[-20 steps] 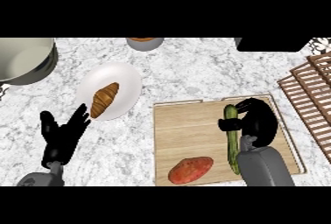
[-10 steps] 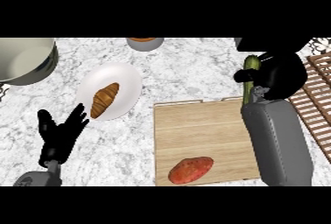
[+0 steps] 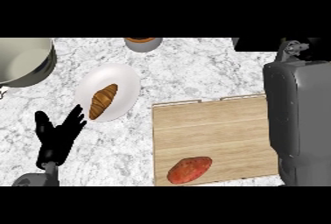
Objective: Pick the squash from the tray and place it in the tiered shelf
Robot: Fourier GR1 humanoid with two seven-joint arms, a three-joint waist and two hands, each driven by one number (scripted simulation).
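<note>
The right forearm (image 3: 298, 122) covers the right edge of the wooden tray (image 3: 213, 127), reaching past its far side; the right hand (image 3: 301, 47) barely shows there, its fingers not readable, and the squash is not visible. Left of the tray sits a white plate (image 3: 119, 81) bearing a croissant (image 3: 103, 100). The left hand (image 3: 58, 135) rests open, fingers spread, farther left. A sweet potato (image 3: 189, 169) lies on the tray's near part.
</note>
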